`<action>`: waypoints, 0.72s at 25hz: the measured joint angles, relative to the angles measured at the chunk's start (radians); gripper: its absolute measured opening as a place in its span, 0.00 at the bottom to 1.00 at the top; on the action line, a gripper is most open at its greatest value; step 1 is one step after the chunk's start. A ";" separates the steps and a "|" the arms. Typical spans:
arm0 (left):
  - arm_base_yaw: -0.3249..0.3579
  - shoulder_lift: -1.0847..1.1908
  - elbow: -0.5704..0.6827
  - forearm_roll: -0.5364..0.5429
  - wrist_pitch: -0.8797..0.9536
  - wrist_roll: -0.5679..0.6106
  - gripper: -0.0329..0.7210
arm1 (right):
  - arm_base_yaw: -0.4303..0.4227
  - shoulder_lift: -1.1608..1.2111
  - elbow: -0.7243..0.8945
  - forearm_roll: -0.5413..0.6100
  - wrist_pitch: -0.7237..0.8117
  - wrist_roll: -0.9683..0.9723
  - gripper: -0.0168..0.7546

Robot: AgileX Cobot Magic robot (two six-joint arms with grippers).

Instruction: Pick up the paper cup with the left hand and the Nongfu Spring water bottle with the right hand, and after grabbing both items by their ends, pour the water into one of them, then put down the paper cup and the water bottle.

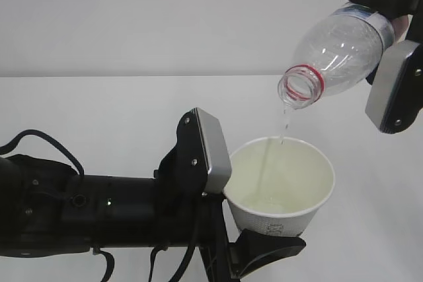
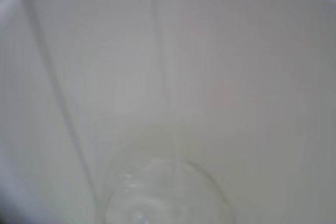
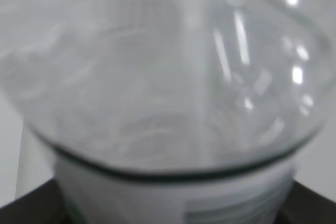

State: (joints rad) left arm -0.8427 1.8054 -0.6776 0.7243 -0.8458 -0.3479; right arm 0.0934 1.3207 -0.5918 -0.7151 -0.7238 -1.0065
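**Water runs from tilted bottle into held cup**

The white tapered paper cup [image 1: 284,193] is held above the pale tabletop [image 1: 79,107], tipped slightly, with the jaws of the left hand [image 1: 254,216], a black gripper with a grey plate on a thick black arm, closed on its lower part. One finger [image 1: 205,153] lies across the near side of the cup's lower wall, the other is hidden behind the cup. The base and lower wall are partly hidden behind the near finger.

Up and to the right, the clear ribbed plastic bottle [image 1: 340,47] is tilted mouth-down, its red neck ring just above the cup's rim. The jaws of the right hand [image 1: 396,51], a black gripper with a light grey plate, are closed on the bottle's far end, which the gripper partly hides.

A thin stream of clear water [image 1: 284,123] falls from the open mouth into the cup. In the left wrist view, a shallow pool lies at the cup's bottom, blurred. The right wrist view shows only the bottle's blurred wall and a label band; its markings cannot be read.
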 joint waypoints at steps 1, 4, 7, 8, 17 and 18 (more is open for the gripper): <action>0.000 0.000 0.000 0.000 0.000 0.000 0.78 | 0.000 0.000 0.000 0.000 0.000 0.000 0.60; 0.000 0.000 0.000 0.004 0.006 0.000 0.78 | 0.000 0.000 0.000 0.000 0.000 -0.001 0.60; 0.000 0.000 0.000 0.004 0.009 0.000 0.78 | 0.000 0.000 0.000 0.000 0.000 -0.002 0.60; 0.000 0.000 0.000 0.006 0.010 0.000 0.78 | 0.000 0.000 0.000 0.000 0.000 -0.002 0.60; 0.000 0.000 0.000 0.022 0.020 0.000 0.78 | 0.000 0.000 0.000 0.000 0.000 -0.005 0.60; 0.000 0.000 0.000 0.023 0.020 0.000 0.78 | 0.000 0.000 0.000 0.000 0.000 -0.005 0.60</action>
State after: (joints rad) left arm -0.8427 1.8054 -0.6776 0.7475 -0.8261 -0.3479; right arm 0.0934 1.3207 -0.5918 -0.7151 -0.7238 -1.0111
